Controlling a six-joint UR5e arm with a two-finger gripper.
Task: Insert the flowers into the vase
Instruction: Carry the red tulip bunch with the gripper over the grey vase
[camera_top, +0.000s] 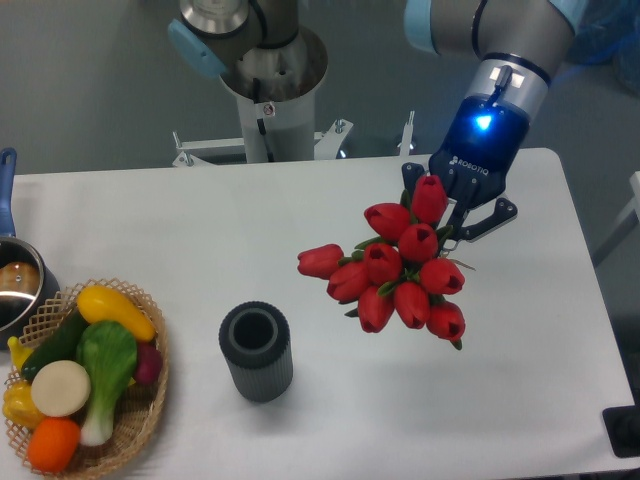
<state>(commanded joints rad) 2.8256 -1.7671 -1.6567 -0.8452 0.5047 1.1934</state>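
Fingers (487, 214) of your gripper (455, 215) are closed around the flowers (400, 268), pinching somewhere among the stems behind the heads; the exact contact is hidden by the blooms, but the bunch hangs off the table (300, 200) and nothing else carries it. You have the red heads facing up towards the camera, clustered just below and to the left of the wrist, over the right half of the table and nearer its back edge than its front. The stems are out of sight beneath the blooms, so you cannot read how steeply the bunch is tilted.

Your target, the vase (256, 351), stands upright near the front edge, left of the table's middle, with its round mouth open and empty. From the fingers it lies well apart, down and to the left in the view, towards the front-left. That diagonal is the relation the coming move turns on: you would need to carry the bunch across, bring its stem end over the mouth, and line its long axis up with the vase's upright axis before lowering.

Further out, a wicker basket (135, 420) of toy vegetables sits at the front-left corner, and a steel pot (18, 285) at the left edge.
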